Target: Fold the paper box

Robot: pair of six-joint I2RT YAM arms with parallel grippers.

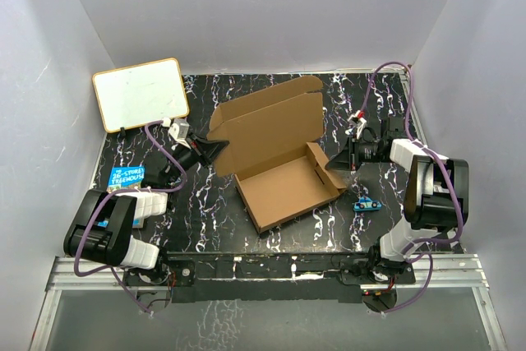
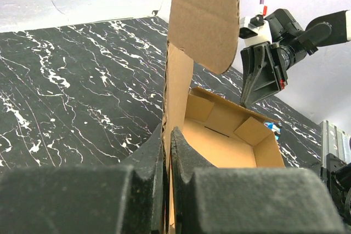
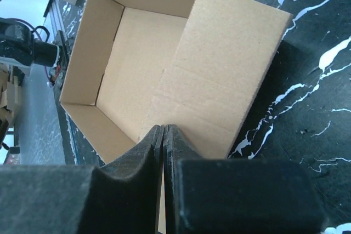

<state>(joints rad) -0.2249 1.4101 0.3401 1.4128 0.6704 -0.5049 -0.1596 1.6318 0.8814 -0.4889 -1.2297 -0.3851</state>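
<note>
The paper box (image 1: 283, 191) is a shallow brown cardboard tray in the middle of the black table, its lid (image 1: 267, 121) standing open behind it. My left gripper (image 1: 220, 150) is at the lid's left edge. In the left wrist view it (image 2: 167, 141) is shut on an upright cardboard panel (image 2: 178, 80). My right gripper (image 1: 331, 163) is at the box's right side. In the right wrist view its jaws (image 3: 164, 129) are shut at the near edge of the raised side flap (image 3: 219, 69), which runs in between the fingertips.
A white board with a tan frame (image 1: 140, 94) leans at the back left. A colourful book (image 1: 123, 177) lies by the left arm. A small blue toy (image 1: 366, 204) sits on the table just right of the box, below the right gripper.
</note>
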